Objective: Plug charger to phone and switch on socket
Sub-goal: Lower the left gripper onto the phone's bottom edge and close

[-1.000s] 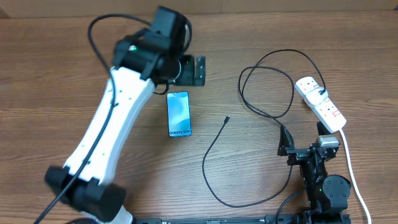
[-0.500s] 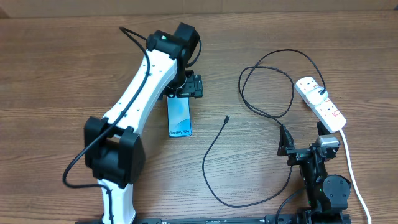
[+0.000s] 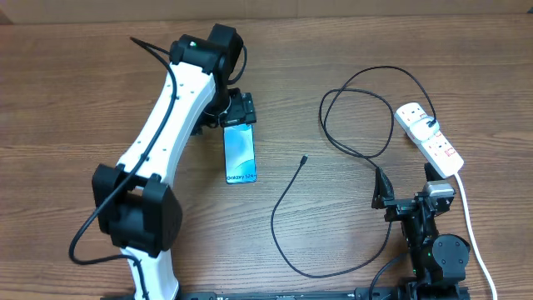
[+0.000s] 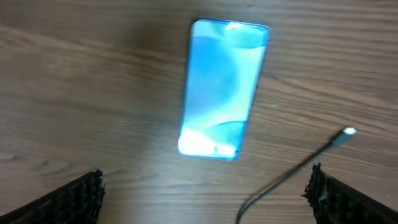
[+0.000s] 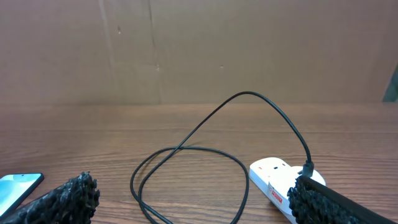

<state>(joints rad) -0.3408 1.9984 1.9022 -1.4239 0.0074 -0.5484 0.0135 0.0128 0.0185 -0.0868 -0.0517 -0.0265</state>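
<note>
Well above the far end of the Galaxy phone, flat on the desk, the left end effector hovers wide open and empty, the charger tip lying loose to the right; a clumsy descent could knock the phone askew.

Charger and socket on the worktop, framed by the wide-spread tool.
The black charger arches up from its plug in the white socket at near right, then drops into a loop at centre. A phone corner shows at near left, and a brown wall stands far behind.
</note>
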